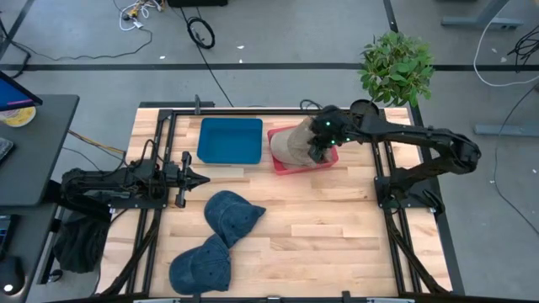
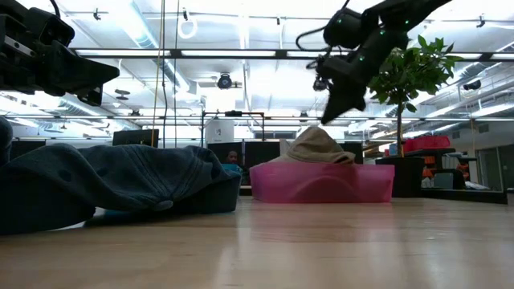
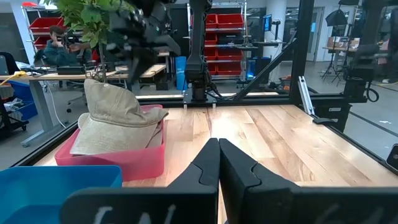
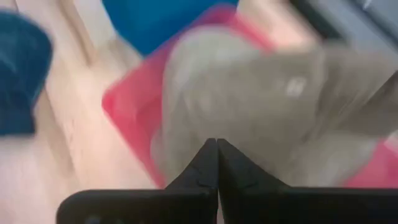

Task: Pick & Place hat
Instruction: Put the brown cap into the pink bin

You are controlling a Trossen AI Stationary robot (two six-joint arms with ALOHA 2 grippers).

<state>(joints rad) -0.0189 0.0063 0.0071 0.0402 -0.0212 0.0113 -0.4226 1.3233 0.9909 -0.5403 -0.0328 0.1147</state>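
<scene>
A beige hat (image 1: 295,145) lies in a pink tray (image 1: 328,162) at the table's far middle; it also shows in the low view (image 2: 315,144) and the left wrist view (image 3: 115,118). My right gripper (image 1: 316,154) is shut and hangs just above the hat's crown (image 4: 249,93), apart from it in the low view (image 2: 328,119). My left gripper (image 1: 202,178) is shut and empty at the table's left, level above the wood (image 3: 217,144). Two blue hats (image 1: 232,215) (image 1: 200,265) lie flat on the table near the front.
A blue tray (image 1: 229,140) stands left of the pink tray. A potted plant (image 1: 396,67) stands at the far right corner. Black frame rails (image 1: 160,143) run along both sides. Bare wood (image 1: 337,227) lies at the front right.
</scene>
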